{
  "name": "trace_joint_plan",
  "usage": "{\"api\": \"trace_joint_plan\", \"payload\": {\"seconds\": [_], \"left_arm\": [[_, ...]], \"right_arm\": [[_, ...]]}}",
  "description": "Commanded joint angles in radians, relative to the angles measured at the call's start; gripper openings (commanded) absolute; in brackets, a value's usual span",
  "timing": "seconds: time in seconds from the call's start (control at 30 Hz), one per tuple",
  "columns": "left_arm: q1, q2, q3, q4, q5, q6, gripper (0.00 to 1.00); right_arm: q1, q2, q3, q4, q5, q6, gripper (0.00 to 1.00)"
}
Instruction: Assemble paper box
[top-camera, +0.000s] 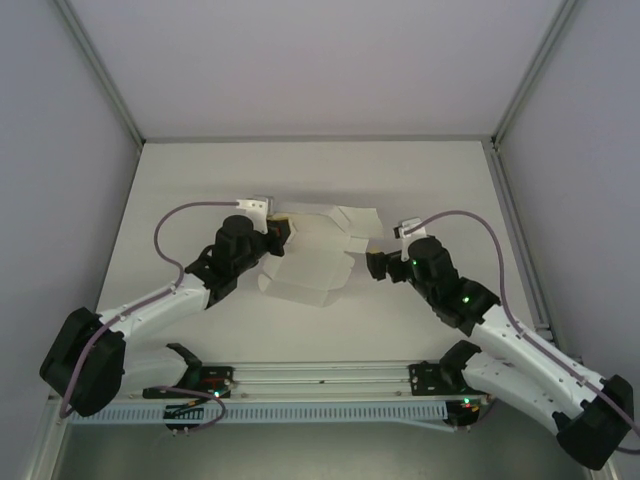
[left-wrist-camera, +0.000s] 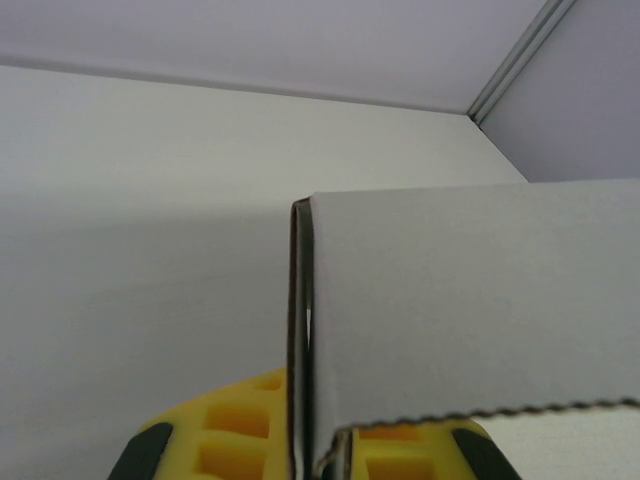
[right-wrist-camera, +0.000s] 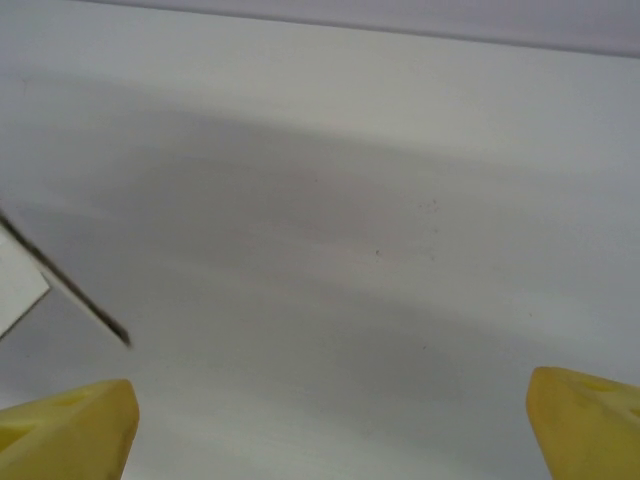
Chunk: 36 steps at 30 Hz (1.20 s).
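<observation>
From above, the paper box (top-camera: 310, 255) lies partly folded about midway across the worktop (top-camera: 300, 180), somewhat nearer the far edge than the near one, between the two arms. The left gripper (top-camera: 278, 235) sits at the box's far-left corner, closed onto the card there. The right gripper (top-camera: 372, 262) sits just beside the box's right side, spread wide; whether it touches a flap cannot be told from this height.

In the left wrist view, the left gripper (left-wrist-camera: 320, 455) has its yellow fingers (left-wrist-camera: 230, 430) pressed together on the paper box (left-wrist-camera: 470, 320). A doubled edge of card rises upright out of the narrow seam between them (two thin layers show at that edge). A broad plain panel runs off to the right from it, above the worktop (left-wrist-camera: 130, 250).

In the right wrist view, the right gripper (right-wrist-camera: 330, 430) stands wide, its yellow fingertips (right-wrist-camera: 65, 430) at the lower corners with bare worktop (right-wrist-camera: 350, 200) between them. A corner of the paper box (right-wrist-camera: 15, 290) shows at the left edge, beyond and outside the left fingertip, apart from it and not held.
</observation>
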<state>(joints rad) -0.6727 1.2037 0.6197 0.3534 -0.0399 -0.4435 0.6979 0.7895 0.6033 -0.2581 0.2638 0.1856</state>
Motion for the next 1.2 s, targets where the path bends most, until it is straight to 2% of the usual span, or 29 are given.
{"api": "trace_joint_plan", "payload": {"seconds": [0.0,0.23,0.7,0.8,1.07,1.17], "left_arm": [[0.006,-0.009,0.005,0.003,0.043,0.02,0.0],[0.005,0.015,-0.002,0.031,0.098,0.033,0.0],[0.001,0.042,-0.012,0.086,0.142,-0.038,0.0],[0.001,0.042,-0.015,0.108,0.146,-0.062,0.0],[0.0,0.069,0.002,0.126,0.155,-0.106,0.0],[0.0,0.083,0.024,0.091,0.153,-0.11,0.0]], "right_arm": [[-0.006,0.018,0.038,0.113,-0.028,-0.06,1.0],[-0.006,0.028,0.03,0.217,-0.081,-0.083,1.0],[-0.002,0.159,-0.031,0.463,-0.151,0.062,1.0],[0.028,0.199,-0.036,0.469,-0.065,0.074,1.0],[0.209,0.322,0.006,0.438,0.363,-0.086,1.0],[0.22,0.379,0.047,0.349,0.43,-0.085,1.0]]}}
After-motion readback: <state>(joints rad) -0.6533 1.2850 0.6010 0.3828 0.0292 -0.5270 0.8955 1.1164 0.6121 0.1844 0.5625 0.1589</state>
